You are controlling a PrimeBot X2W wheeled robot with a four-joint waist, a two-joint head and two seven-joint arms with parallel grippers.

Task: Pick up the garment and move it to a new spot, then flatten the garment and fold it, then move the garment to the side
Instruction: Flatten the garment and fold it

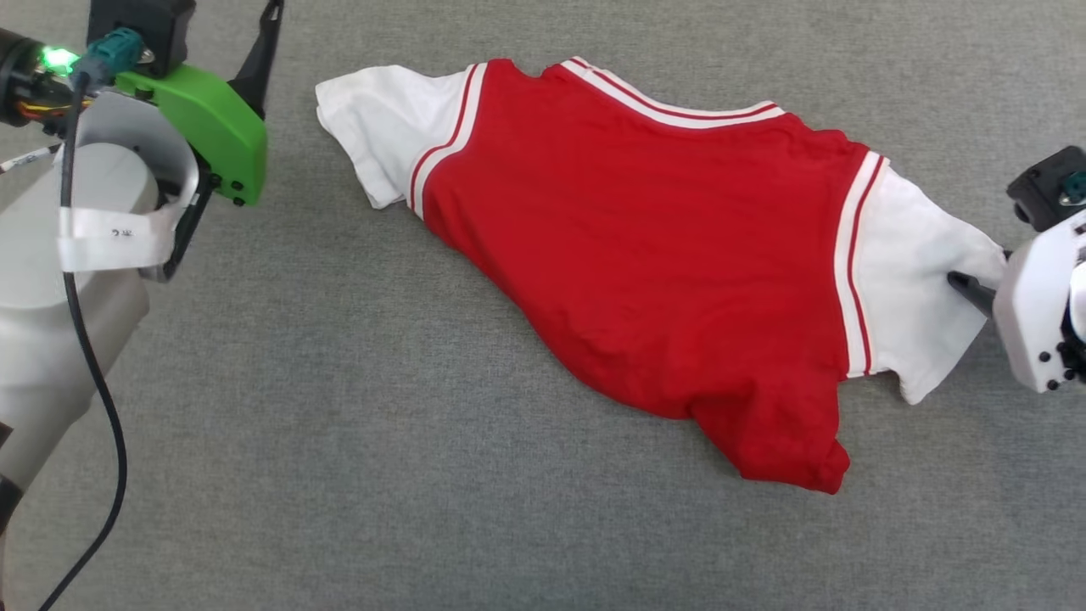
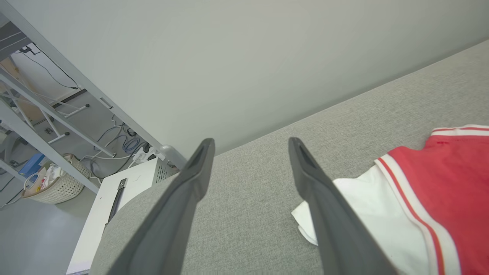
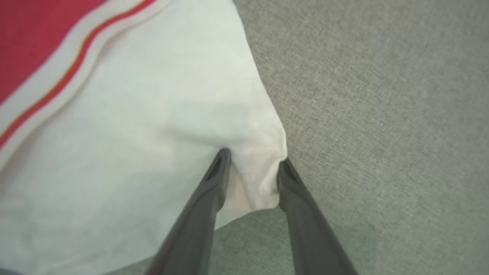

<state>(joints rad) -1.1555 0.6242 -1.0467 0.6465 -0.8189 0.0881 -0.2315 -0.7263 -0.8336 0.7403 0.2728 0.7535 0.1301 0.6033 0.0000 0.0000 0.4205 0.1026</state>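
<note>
The garment (image 1: 645,255) lies spread on the grey fabric surface (image 1: 339,475), plain red side up, one white sleeve at each end and the striped trim along the far edge. My right gripper (image 1: 976,282) is at the right sleeve's outer edge. In the right wrist view its fingers (image 3: 214,183) stand a little apart on either side of a bunched fold of white sleeve (image 3: 133,133), with fabric touching both tips. My left gripper (image 1: 263,51) hovers open left of the other sleeve (image 2: 363,214), nothing between its fingers (image 2: 191,183).
The surface's far edge (image 2: 305,114) meets a pale wall. Past its left end the floor holds a white cabinet (image 2: 126,187), a wicker basket (image 2: 57,189), cables and a metal frame. A black cable (image 1: 102,399) hangs along my left forearm.
</note>
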